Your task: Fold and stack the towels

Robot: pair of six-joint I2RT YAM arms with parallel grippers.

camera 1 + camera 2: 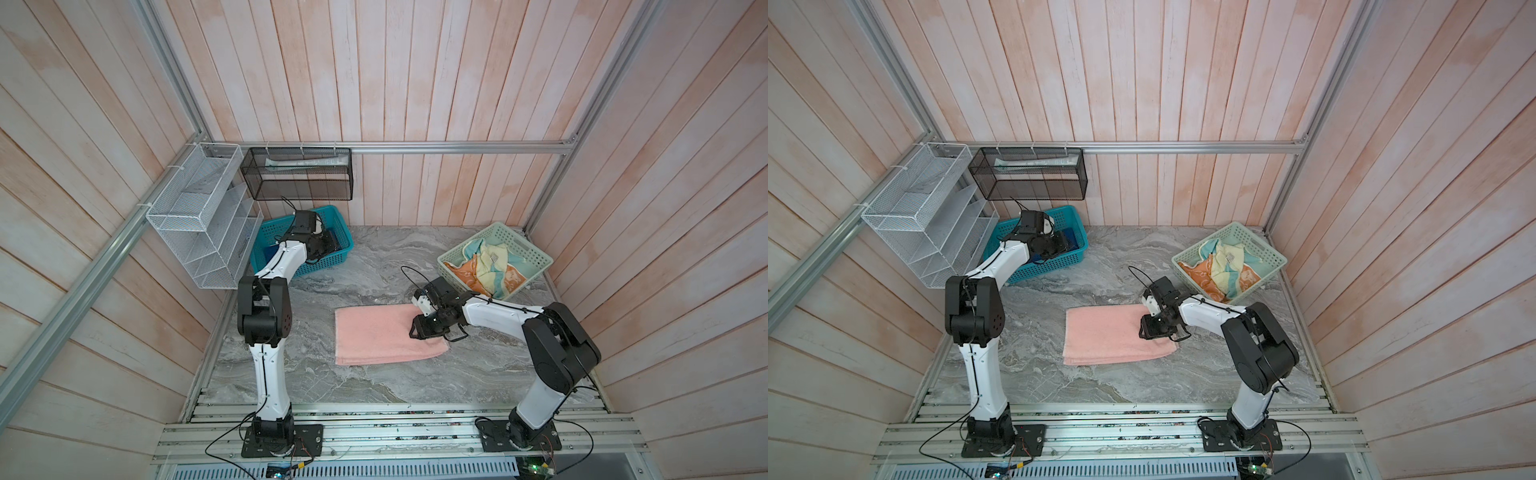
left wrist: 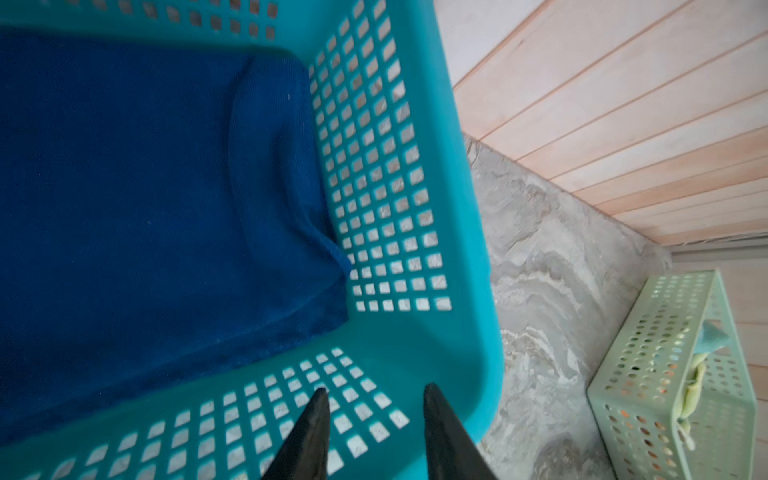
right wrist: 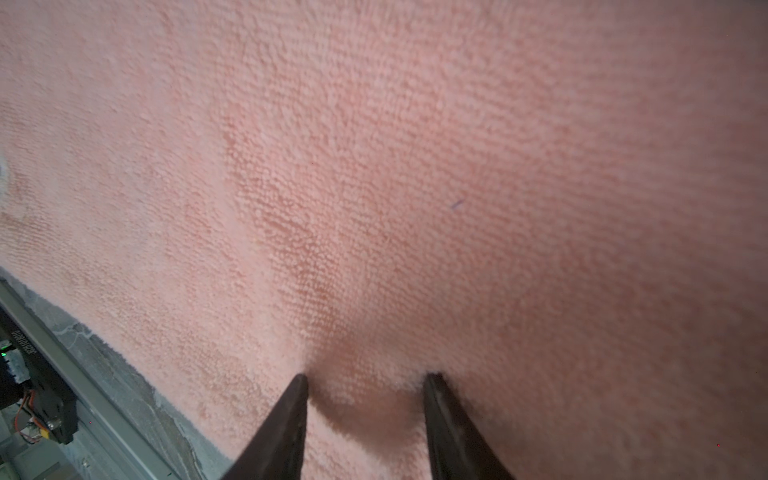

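Left arm (image 1: 274, 266): stretched toward 10 o'clock, jaws apart and empty over basket (image 2: 457, 249) rim; blue towel (image 2: 124, 187) flat inside.
Right arm (image 1: 494, 316): elbow bent, jaws apart, tips pressing 3 o'clock end of pink towel (image 1: 374, 332), table (image 1: 374, 257) centre.
Yellow towel (image 1: 492, 259), orange towel (image 1: 467, 272): crumpled in tray (image 1: 525, 244), 2 o'clock.

The blue towel (image 2: 124, 187) is cut off by the left wrist view's edge.

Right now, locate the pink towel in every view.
In a top view: pink towel at centre, on the marble tabletop.
In a top view: centre again.
Left wrist: not in it.
Right wrist: fills almost the whole picture.
Shared landmark: the marble tabletop, in all four.
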